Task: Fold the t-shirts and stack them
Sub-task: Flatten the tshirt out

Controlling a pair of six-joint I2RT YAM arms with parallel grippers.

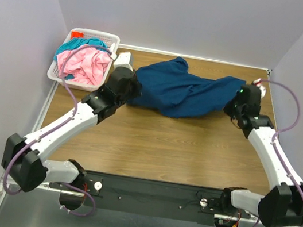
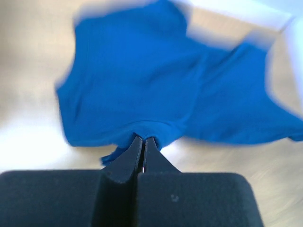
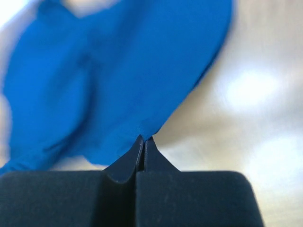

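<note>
Your left fingers [image 2: 142, 144] are pinched shut on the blue tee [image 1: 184, 93] at its left end, and your right fingers [image 3: 142, 144] on its right end. Both wrist views are blurred. The tee hangs crumpled over the far bench [image 1: 152, 143]. At far left, the basket [image 1: 112, 40] holds the pink tee [image 1: 84, 66], with the teal tee [image 1: 93, 42] mostly hidden beneath.

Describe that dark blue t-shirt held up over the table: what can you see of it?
The dark blue cloth t-shirt looks soft and plain, no print showing. It hangs wrinkled and unfolded above the far part of the brown wooden table, stretched sideways. The left claw is shut on a bunched bit at its left end; the right claw is shut on its right edge.
</note>
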